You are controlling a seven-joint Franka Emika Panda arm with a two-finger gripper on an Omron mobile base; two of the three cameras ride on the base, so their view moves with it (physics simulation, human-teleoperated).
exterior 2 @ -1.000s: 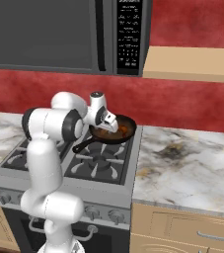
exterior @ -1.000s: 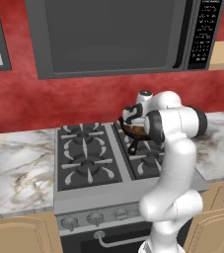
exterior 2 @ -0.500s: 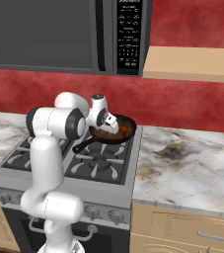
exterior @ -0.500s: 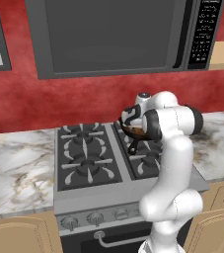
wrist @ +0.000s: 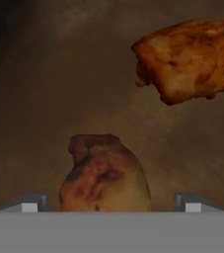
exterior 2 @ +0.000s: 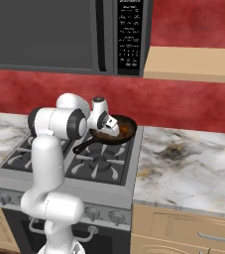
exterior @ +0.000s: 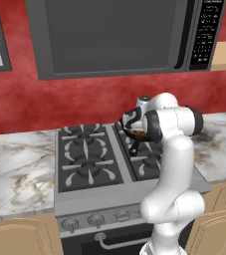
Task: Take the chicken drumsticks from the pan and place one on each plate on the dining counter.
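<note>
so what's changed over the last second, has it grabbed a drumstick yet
Little has visibly changed. The gripper has sunk slightly lower into the pan and is open, its fingertips either side of the nearer drumstick, not yet closed on it. The other drumstick, the pan and the stove stayed put.

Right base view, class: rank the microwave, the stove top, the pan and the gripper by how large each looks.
1. microwave
2. stove top, well behind, so the microwave is clearly larger
3. pan
4. gripper, smallest; its jaws stand open over the pan
</note>
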